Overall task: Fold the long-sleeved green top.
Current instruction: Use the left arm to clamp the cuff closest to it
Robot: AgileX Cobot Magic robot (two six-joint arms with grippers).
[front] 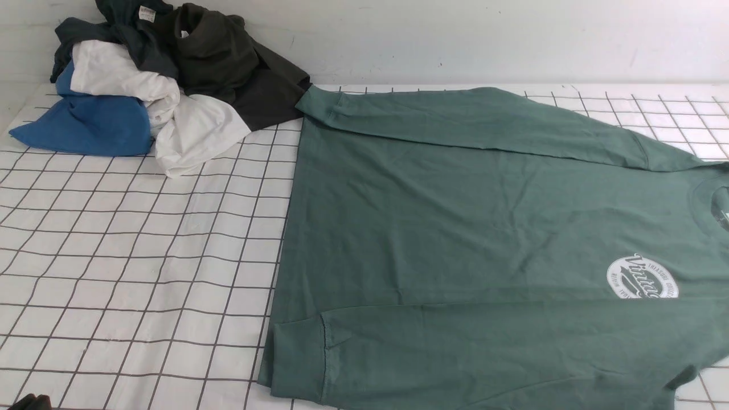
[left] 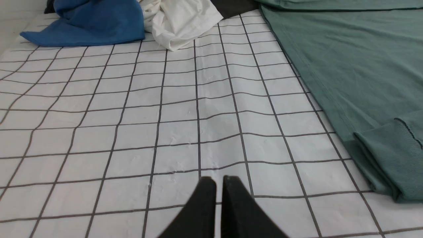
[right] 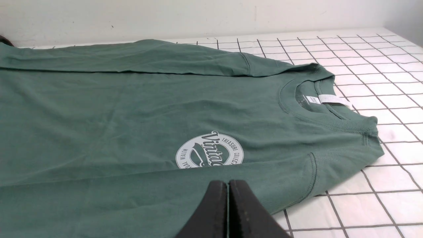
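Covering the table, what is that? (Mei)

A white cloth [front: 142,256] ruled with a dark grid, lightly rippled. Behind it stands a plain pale wall [front: 455,40] with a few small marks. (Tom)

And the green long-sleeved top [front: 455,228]? (Mei)

Spread flat on the right half of the cloth, chest up, collar towards the right and hem towards the middle. Both sleeves are folded in along the body. The near one hides the lower part of the white oval logo [front: 641,276]. (Tom)

What sits in the far left corner? (Mei)

A heap of clothes: a blue garment [front: 85,125], a white garment [front: 188,131], a dark teal garment [front: 125,28] and a dark olive-brown garment [front: 228,62]. The top's far cuff [front: 310,102] reaches the olive one's edge. (Tom)

The arms? (Mei)

The left gripper [left: 218,180] is above bare grid beside the hem, jaws drawn together with only a slit between them, holding nothing. The right gripper [right: 228,183] is over the near sleeve, jaws pressed together. I see no fabric pinched, and it does not touch the sleeve. (Tom)
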